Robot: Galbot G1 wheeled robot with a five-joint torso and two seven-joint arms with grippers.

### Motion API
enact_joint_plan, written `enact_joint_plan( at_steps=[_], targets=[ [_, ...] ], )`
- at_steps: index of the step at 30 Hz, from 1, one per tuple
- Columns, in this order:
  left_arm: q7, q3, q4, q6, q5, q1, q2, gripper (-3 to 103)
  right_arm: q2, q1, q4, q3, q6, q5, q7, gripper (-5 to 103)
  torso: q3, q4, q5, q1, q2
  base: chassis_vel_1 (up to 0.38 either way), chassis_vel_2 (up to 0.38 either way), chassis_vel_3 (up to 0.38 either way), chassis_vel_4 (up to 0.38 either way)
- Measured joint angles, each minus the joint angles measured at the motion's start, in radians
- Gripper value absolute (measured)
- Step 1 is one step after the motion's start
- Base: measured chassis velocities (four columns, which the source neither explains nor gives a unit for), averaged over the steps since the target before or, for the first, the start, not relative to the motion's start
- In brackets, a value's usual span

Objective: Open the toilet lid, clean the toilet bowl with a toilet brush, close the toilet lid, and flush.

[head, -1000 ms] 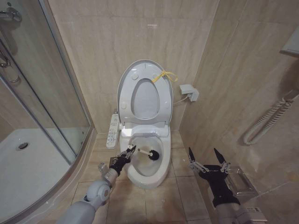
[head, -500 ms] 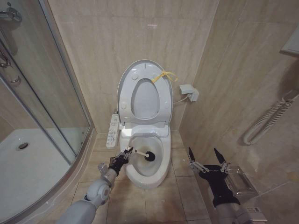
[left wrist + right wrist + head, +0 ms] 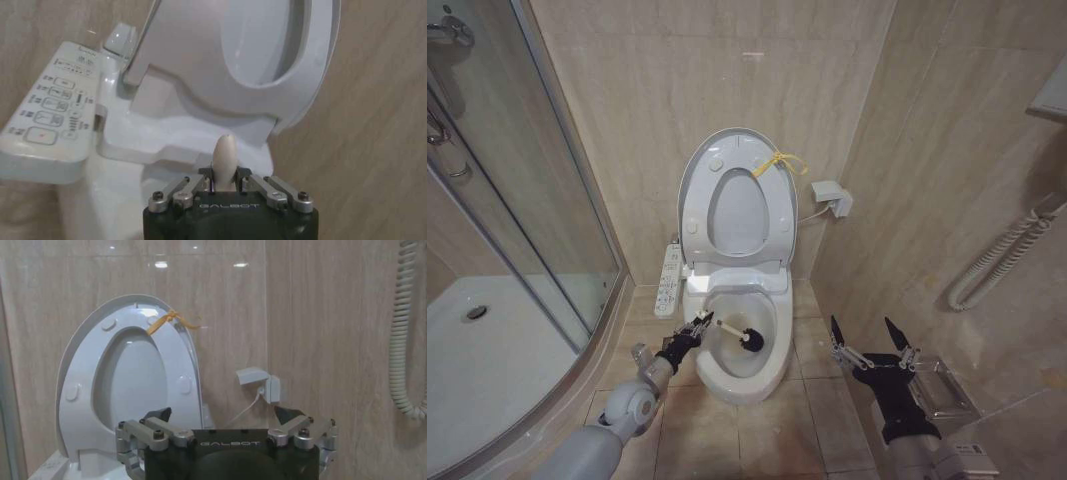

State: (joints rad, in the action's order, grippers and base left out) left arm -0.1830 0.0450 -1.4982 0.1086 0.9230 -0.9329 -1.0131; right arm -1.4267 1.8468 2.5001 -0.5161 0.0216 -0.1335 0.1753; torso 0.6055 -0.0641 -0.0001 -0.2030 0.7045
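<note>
The toilet bowl is sitting on the tiled floor directly ahead of the left gripper, with its rim just beyond the fingertips. The toilet lid is standing raised against the back wall, above and behind that gripper, with the ring-shaped seat lying folded up against it and a yellow strap hanging from its top edge. In the right wrist view the lid is rising upright ahead of the right gripper.

The left arm is reaching forward and upward from the lower left, extended nearly straight, with the wrist angling toward the near left edge of the bowl. Its gripper is clamping the rear end of the toilet brush; in the left wrist view the pale handle end is sticking out between the closed-in fingers. From the gripper the handle is running forward across the bowl opening, and the dark bristle head is sitting inside the bowl, past the fingertips and slightly lower.

The right arm is holding raised at the lower right, well apart from the toilet, with the wrist pointing upward. Its fingers are spread wide apart, gripping nothing.

A control panel is hanging on the bowl's side, just beyond the left gripper. A coiled hose is hanging on the wall beyond the right gripper.
</note>
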Motion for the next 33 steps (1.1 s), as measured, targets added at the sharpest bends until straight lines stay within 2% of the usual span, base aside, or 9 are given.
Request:
enact_joint_plan(
  at_steps=[4, 7, 14, 17, 24, 27, 33],
  targets=[
    [-0.035, -0.005, 0.053, 0.017, -0.087, -0.001, -0.006, 21, 0.0, 0.0, 0.0, 0.0, 0.0, 0.0, 0.0, 100, 0.0, 0.0003, 0.0, 0.0, 0.0, 0.0, 0.0, 0.0, 0.0],
    [-0.057, -0.006, 0.068, 0.032, -0.103, -0.003, -0.014, 21, 0.0, 0.0, 0.0, 0.0, 0.0, 0.0, 0.0, 100, 0.0, 0.0003, 0.0001, 0.0, 0.0, 0.0, 0.0, 0.0, 0.0],
    [-0.066, -0.005, 0.035, 0.016, 0.014, -0.004, -0.021, 21, 0.0, 0.0, 0.0, 0.0, 0.0, 0.0, 0.0, 100, 0.0, -0.0002, 0.0001, 0.0, 0.0, 0.0, 0.0, 0.0, 0.0],
    [-0.063, -0.004, 0.028, 0.004, 0.035, 0.0, -0.011, 21, 0.0, 0.0, 0.0, 0.0, 0.0, 0.0, 0.0, 100, 0.0, -0.0001, 0.0001, 0.0, 0.0, 0.0, 0.0, 0.0, 0.0],
    [-0.044, -0.007, 0.034, -0.012, 0.024, -0.007, 0.0, 21, 0.0, 0.0, 0.0, 0.0, 0.0, 0.0, 0.0, 100, 0.0, 0.0001, 0.0, 0.0, 0.0, 0.0, 0.0, 0.0, 0.0],
    [-0.049, -0.011, 0.055, -0.011, -0.016, -0.011, -0.002, 21, 0.0, 0.0, 0.0, 0.0, 0.0, 0.0, 0.0, 100, 0.0, 0.0001, 0.0, 0.0, 0.0, 0.0, 0.0, 0.0, 0.0],
    [-0.065, -0.012, 0.027, -0.011, 0.008, -0.016, -0.004, 21, 0.0, 0.0, 0.0, 0.0, 0.0, 0.0, 0.0, 100, 0.0, 0.0, -0.0001, 0.0, 0.0, 0.0, 0.0, 0.0, 0.0]
  ],
)
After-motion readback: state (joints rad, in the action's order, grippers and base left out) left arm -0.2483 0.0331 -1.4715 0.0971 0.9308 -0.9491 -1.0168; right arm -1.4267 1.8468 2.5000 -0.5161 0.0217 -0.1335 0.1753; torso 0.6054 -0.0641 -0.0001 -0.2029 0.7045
